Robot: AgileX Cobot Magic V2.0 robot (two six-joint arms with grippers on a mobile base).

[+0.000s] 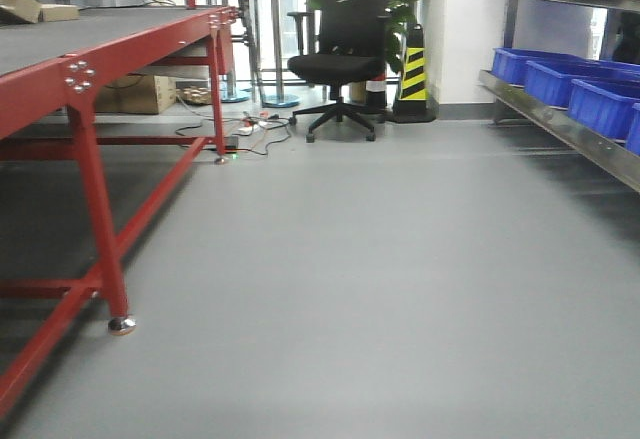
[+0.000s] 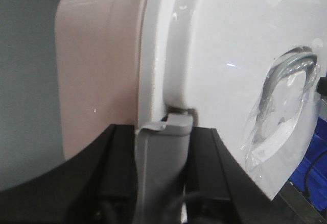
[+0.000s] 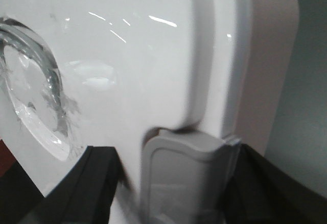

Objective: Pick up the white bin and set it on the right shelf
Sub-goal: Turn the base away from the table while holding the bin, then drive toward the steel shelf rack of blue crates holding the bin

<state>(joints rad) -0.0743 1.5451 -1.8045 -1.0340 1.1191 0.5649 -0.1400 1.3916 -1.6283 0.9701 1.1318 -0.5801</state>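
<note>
Left wrist-mounted view shows the left gripper [image 2: 163,133] pinching a grey end latch [image 2: 158,175] of the white bin [image 2: 219,55], the right gripper [image 3: 173,155] likewise, the bin carried aloft between them; next, I judge, comes a level swing onto the right shelf [image 1: 560,127], clear of the blue bins [image 1: 560,81].

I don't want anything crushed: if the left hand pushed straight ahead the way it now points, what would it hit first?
The white bin: the left hand straddles its grey latch and points at the lid rim just beyond, seemingly with no visible gap.
</note>
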